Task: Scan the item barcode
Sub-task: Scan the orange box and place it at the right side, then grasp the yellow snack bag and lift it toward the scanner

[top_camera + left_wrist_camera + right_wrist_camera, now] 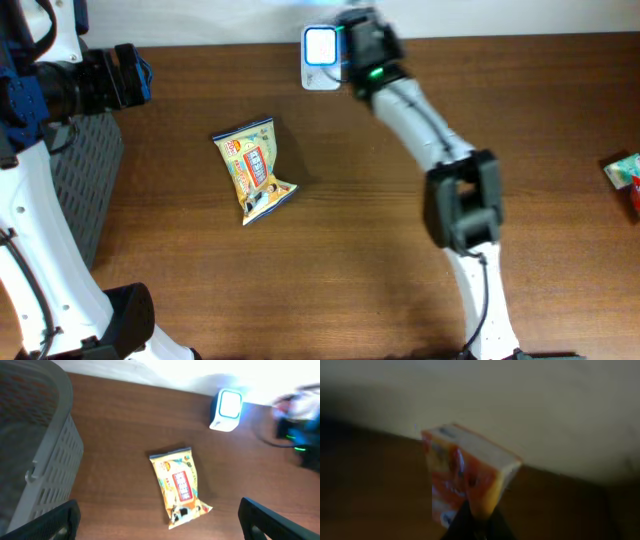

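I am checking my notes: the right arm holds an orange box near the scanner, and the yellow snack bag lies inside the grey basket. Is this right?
No. The yellow snack bag lies on the wooden table beside the grey basket, not inside it; the overhead view shows this. The rest is right.

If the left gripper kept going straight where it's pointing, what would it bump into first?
Probably the yellow snack packet lying on the table. It sits ahead between the open fingers, though depth is hard to judge.

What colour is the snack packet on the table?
The snack packet is mainly yellow with a red central panel; clearest in the left wrist view.
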### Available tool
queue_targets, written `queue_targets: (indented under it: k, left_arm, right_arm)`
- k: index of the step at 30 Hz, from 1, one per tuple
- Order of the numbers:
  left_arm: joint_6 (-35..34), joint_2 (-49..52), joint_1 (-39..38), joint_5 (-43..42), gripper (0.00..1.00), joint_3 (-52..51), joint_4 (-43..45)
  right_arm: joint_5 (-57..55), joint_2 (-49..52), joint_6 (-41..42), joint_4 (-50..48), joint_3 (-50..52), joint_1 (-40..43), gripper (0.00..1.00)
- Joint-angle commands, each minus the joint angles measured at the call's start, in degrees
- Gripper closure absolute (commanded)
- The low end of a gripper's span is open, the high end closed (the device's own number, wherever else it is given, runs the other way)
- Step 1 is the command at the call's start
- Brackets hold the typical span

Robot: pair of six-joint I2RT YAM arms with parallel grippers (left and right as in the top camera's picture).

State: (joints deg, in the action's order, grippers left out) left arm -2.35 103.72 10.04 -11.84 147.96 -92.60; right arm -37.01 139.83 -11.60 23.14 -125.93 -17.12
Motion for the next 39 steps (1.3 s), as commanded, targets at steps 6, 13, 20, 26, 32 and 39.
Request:
queue_targets:
  k: [6,13,20,26,32,39]
  left_arm:
    - [0.7,-0.2,0.2,-0.4,0.01,0.2,-0.1]
    - [0.7,-0.2,0.2,-0.4,0.01,0.2,-0.1]
    - [0.7,-0.2,0.2,-0.4,0.01,0.2,-0.1]
    - [0.7,-0.2,0.2,-0.4,0.01,0.2,-0.1]
    - [0.7,-0.2,0.2,-0.4,0.01,0.2,-0.1]
    - [0.7,-0.2,0.2,-0.4,0.01,0.2,-0.1]
  right_arm:
    - [15.0,-6.2,35.9,40.2,-1.0,41.9,0.96]
    - [28.9,-4.0,35.5,40.0,-1.0,53.6,0.24]
    - [64.0,-14.2,24.1,52.2,-1.0,52.7,0.17]
    - [76.3,-14.8,-2.9,57.0,8.3,23.5,0.11]
    - [77.2,-8.9,18.9,22.6,15.1,-6.6,0.05]
    - [71.1,-1.7,26.1,21.1,15.1,-15.6,0.4]
